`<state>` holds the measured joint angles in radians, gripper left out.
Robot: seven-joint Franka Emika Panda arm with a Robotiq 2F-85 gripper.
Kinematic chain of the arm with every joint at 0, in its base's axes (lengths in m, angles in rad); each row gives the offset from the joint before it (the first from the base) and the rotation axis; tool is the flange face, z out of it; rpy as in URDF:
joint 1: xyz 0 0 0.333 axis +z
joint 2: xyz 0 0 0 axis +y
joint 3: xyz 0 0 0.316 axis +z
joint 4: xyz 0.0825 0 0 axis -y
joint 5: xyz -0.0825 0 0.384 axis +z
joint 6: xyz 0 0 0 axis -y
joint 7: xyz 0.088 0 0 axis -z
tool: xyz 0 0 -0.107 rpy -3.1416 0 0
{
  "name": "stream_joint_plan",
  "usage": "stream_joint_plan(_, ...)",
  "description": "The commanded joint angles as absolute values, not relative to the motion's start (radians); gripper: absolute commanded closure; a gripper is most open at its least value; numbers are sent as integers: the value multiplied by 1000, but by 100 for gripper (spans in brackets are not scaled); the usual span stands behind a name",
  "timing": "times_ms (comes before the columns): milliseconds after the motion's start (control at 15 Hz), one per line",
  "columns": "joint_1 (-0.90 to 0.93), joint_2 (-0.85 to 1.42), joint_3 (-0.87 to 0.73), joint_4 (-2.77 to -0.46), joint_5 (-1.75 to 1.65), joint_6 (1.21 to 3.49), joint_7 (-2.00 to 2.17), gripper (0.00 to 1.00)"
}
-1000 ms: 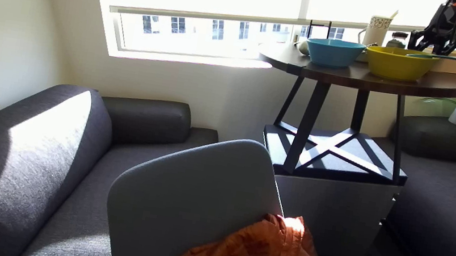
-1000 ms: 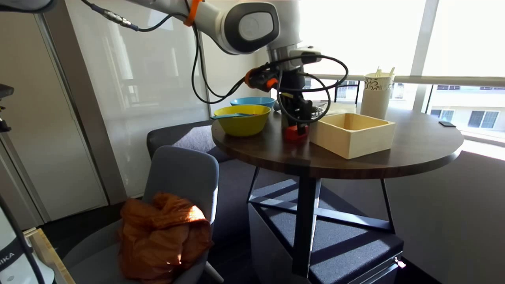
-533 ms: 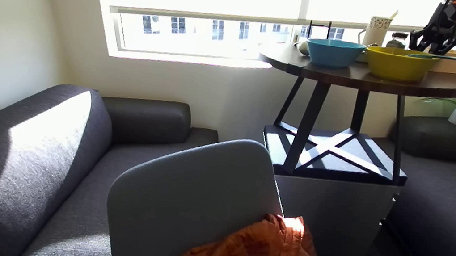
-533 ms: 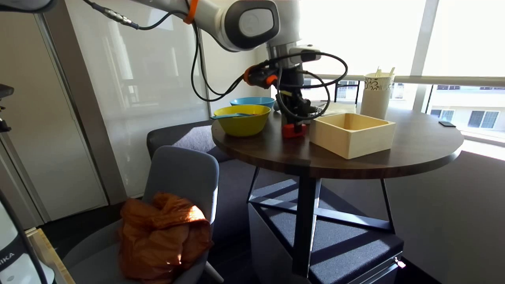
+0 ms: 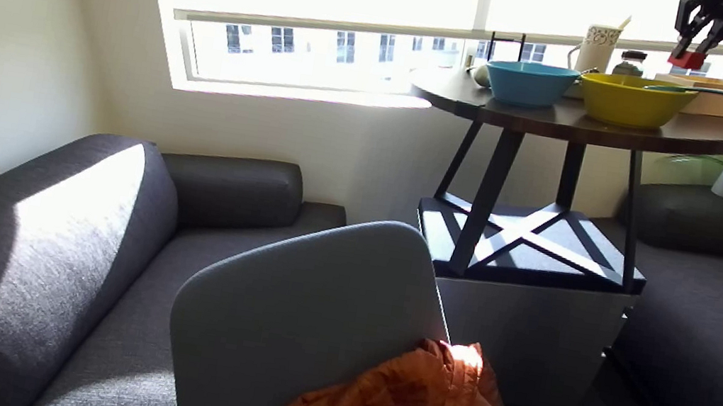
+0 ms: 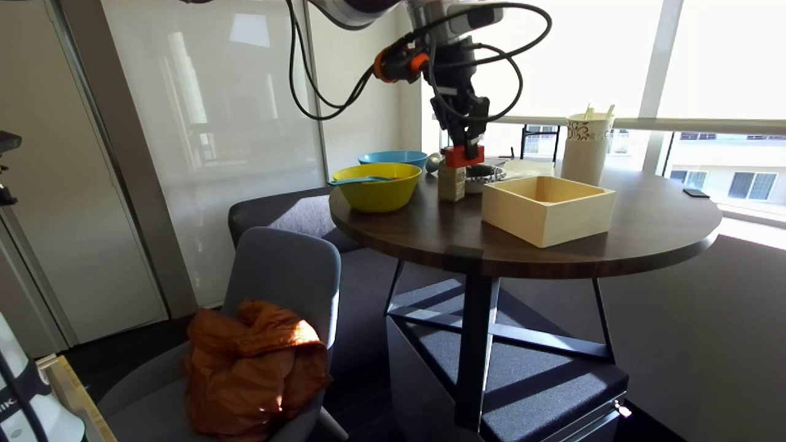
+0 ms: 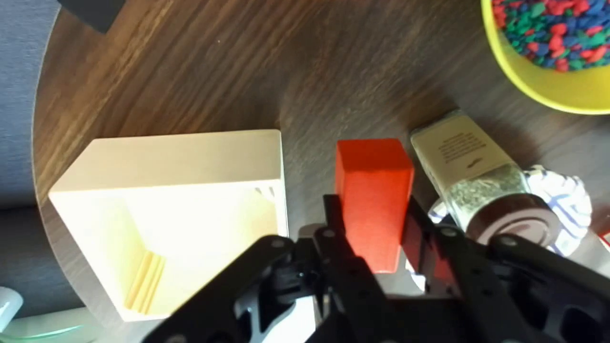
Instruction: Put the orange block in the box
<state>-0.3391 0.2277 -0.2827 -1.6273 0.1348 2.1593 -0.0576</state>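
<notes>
The orange block (image 7: pixel 374 190) looks red-orange and oblong. My gripper (image 7: pixel 373 209) is shut on it, one finger along each side. In an exterior view the block (image 6: pixel 463 156) hangs well above the table, roughly level, at the fingertips of the gripper (image 6: pixel 465 146). It also shows in an exterior view as a small red block (image 5: pixel 686 60). The box (image 6: pixel 516 212) is low, pale tan wood and open at the top, to the right of the block there. In the wrist view the box (image 7: pixel 190 159) is left of the block, with a few yellowish strips inside.
A spice jar (image 7: pixel 476 166) stands close to the right of the block in the wrist view. A yellow bowl (image 6: pixel 377 193) with a spoon, a blue bowl (image 5: pixel 529 88) and a tall patterned cup (image 6: pixel 583 153) share the round table (image 6: pixel 657 215).
My gripper has risen from near the tabletop, carrying the block up with it. The spice jar behind is now uncovered. The box and bowls have not moved.
</notes>
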Motion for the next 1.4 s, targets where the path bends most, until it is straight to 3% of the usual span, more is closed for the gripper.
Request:
stream_joint_plan(0, -356, 216, -286, -1589, 141, 2134, -68, 92)
stream_joint_plan(533, -447, 343, -294, -1413, 207, 2003, -125, 92)
stream_joint_plan(600, -422, 288, -296, -1495, 158, 2055, -95, 67)
stream_joint_plan(733, -441, 319, -295, -1461, 171, 2036, -103, 67)
stream_joint_plan(800, -445, 327, -294, -1451, 173, 2032, -105, 92)
stream_joint_plan(1333, -465, 471, -277, -1289, 144, 2060, -168, 92)
